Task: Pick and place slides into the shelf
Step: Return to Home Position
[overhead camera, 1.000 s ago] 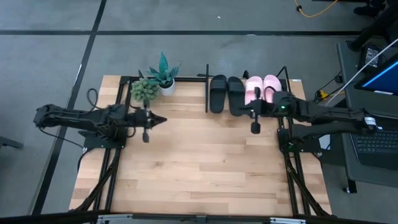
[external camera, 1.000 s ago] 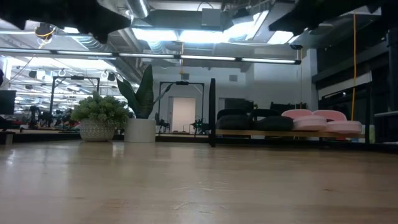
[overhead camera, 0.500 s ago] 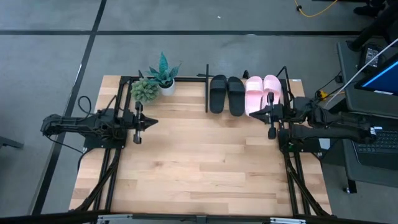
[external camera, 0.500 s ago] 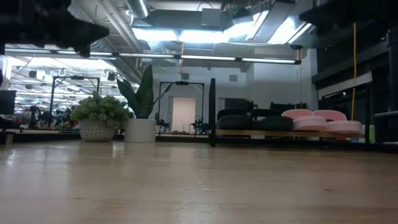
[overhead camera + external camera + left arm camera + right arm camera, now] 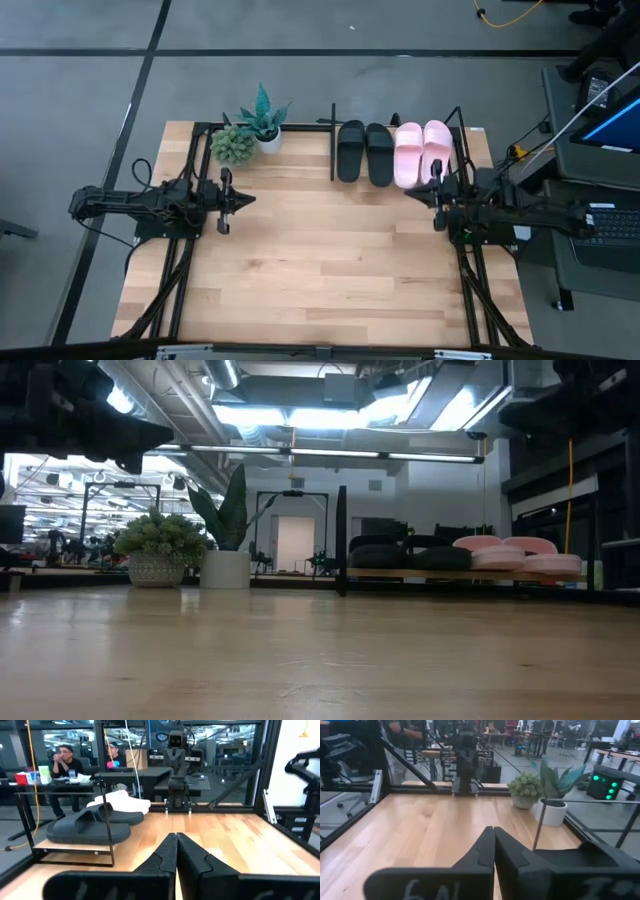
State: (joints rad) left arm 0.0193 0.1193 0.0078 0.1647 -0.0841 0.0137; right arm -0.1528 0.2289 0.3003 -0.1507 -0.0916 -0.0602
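All the slides sit side by side on the shelf at the table's far edge, soles on its wood board. The two black slides are on the left, the two pale pink ones on the right. The low view shows the black pair and the pink pair. My left gripper hovers shut near the table's left side, pointing right; its wrist view shows a black slide. My right gripper is shut, just in front of the pink slides, pointing left.
Two potted plants stand at the far left of the shelf, a bushy one and a spiky one, also in the right wrist view. Bare wood tabletop stretches between the arms and toward the near edge. People sit beyond the table.
My right gripper has drawn back from in front of the shelf toward the table's right edge and slightly nearer. My left gripper has pulled back a little toward the left edge. The slides have stayed in place on the shelf.
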